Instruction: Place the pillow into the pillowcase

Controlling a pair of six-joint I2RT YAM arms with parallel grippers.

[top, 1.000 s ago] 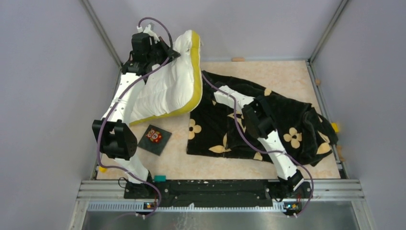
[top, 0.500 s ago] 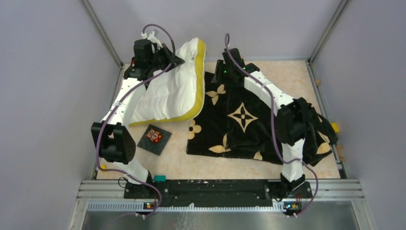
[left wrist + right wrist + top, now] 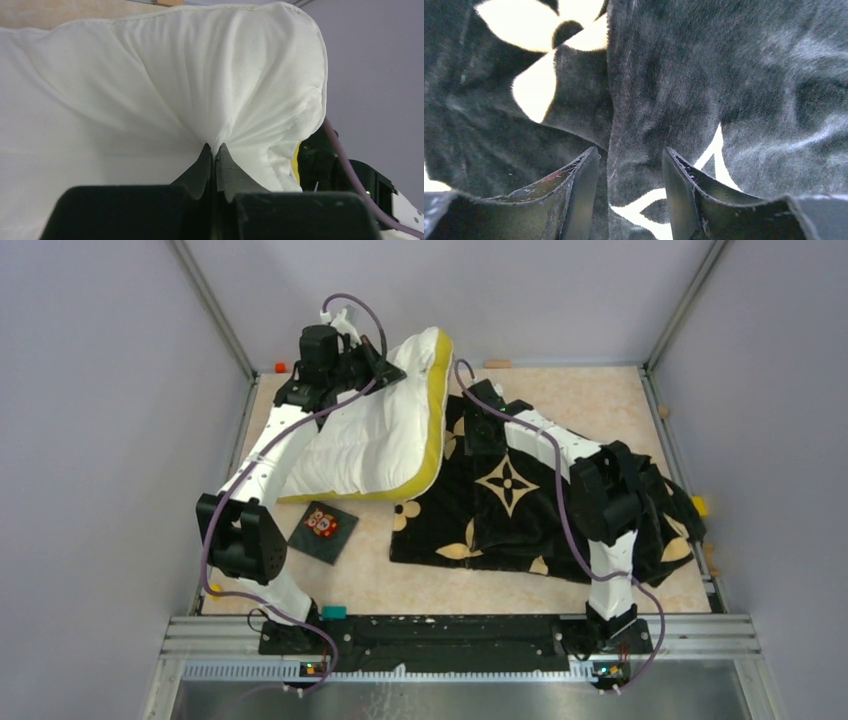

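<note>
The beige, marbled worktop [image 3: 600,390] carries one of each task thing. Largest is the single pillowcase [image 3: 500,525], a black velvety sack with cream four-petal flowers and one diamond star. It lies rumpled over the right half, bunched at its right end. Next is the one pillow [image 3: 370,440], white, puffy and quilted, with a smooth yellow band along its rim. It stands tilted on the left half, outside the sack, its yellow edge just over the sack's left border.

Two arms reach in. The left hand [image 3: 214,150] is pinched tight on a gathered tuck of the pillow's white cloth at the raised far corner. The right hand [image 3: 630,155] stands half parted, its fingers astride a ridge of velvet at the sack's far left.

One small dark square owl card [image 3: 322,528] lies flat near the pillow's lower edge.
</note>
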